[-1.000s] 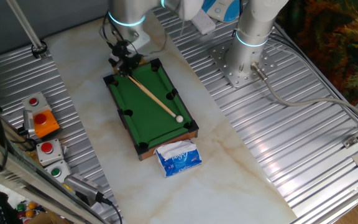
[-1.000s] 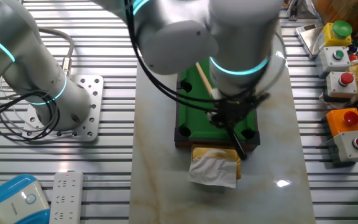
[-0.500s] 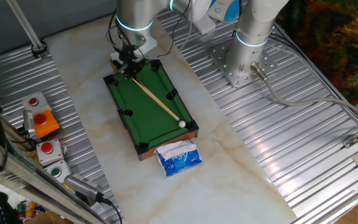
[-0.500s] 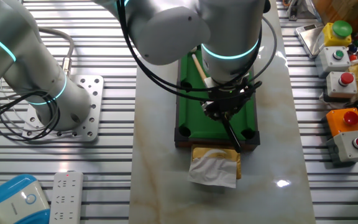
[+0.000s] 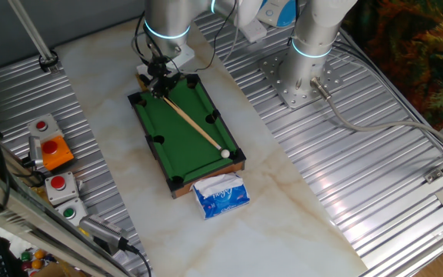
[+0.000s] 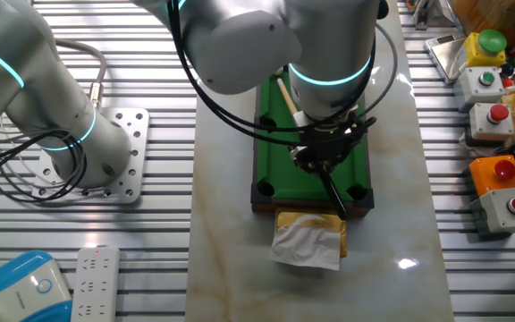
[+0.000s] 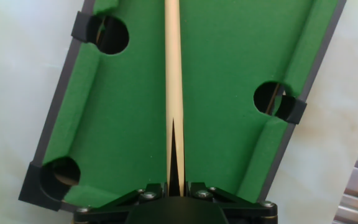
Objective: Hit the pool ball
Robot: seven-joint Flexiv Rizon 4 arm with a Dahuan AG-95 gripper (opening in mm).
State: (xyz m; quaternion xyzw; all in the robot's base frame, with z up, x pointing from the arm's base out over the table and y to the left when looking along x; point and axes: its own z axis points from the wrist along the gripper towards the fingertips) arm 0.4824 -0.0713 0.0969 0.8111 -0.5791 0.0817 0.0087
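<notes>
The white pool ball [image 5: 225, 153] lies on the miniature green pool table [image 5: 177, 131], close to its near right corner, at the tip of the wooden cue stick [image 5: 193, 122]. My gripper [image 5: 158, 75] is shut on the cue's butt end at the table's far end. In the hand view the cue [image 7: 173, 74] runs straight up from between my jaws [image 7: 174, 186] over the green felt [image 7: 229, 81]; the ball is out of that view. In the other fixed view my arm covers much of the table [image 6: 280, 161], and the ball is hidden.
A blue and white tissue packet [image 5: 221, 195] lies just past the table's near end. Button boxes [image 5: 51, 151] stand at the left. The second arm's base [image 5: 306, 69] is mounted at the right. A power strip lies on the metal deck.
Between 1.0 s and 0.5 s ago my gripper pushed the cue forward, and the ball rolled a little toward the near right corner. Since then nothing has moved.
</notes>
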